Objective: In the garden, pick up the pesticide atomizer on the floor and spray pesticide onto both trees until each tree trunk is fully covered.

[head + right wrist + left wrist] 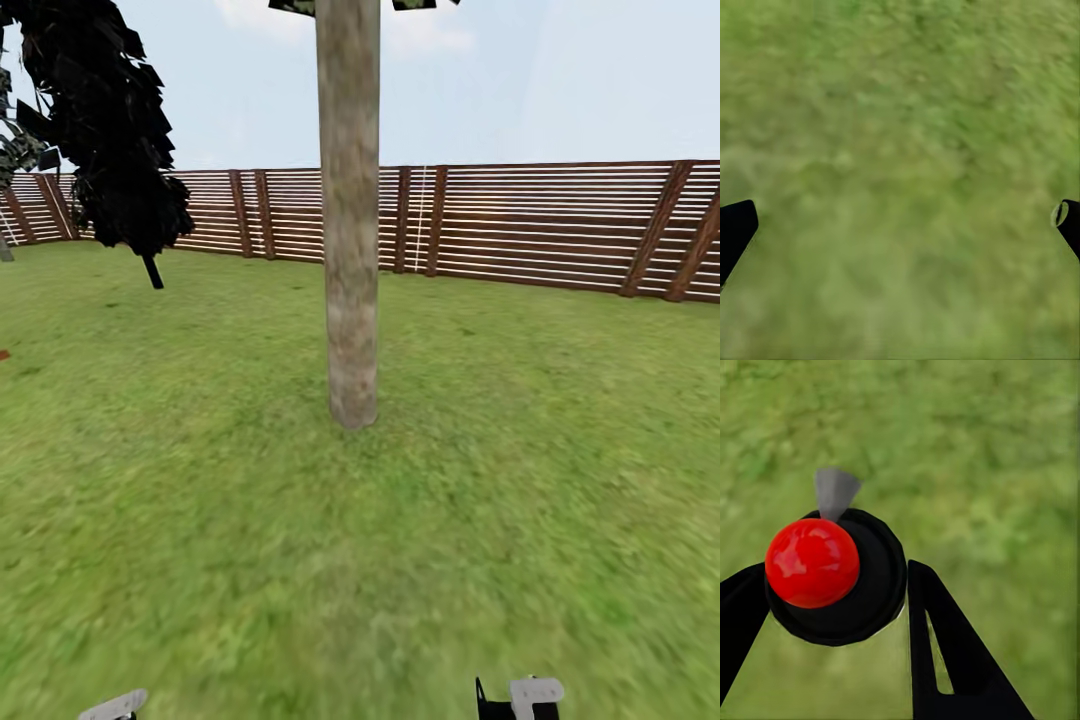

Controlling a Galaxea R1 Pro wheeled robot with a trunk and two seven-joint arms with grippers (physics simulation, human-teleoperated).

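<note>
your left end effector (832,607) grips the pesticide atomizer (812,562), red cap up, over the lawn (200,560). the tree trunk (350,250) stands at twelve o'clock, so spraying looks next: raise and aim the nozzle. your right end effector (900,225) hangs wide, empty.

Tree trunk (349,220) crown beyond upper edge.

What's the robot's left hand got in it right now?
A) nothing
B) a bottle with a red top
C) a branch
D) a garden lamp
B: in the left wrist view the left hand has its dark fingers on either side of the pesticide atomizer with its red top.
</note>
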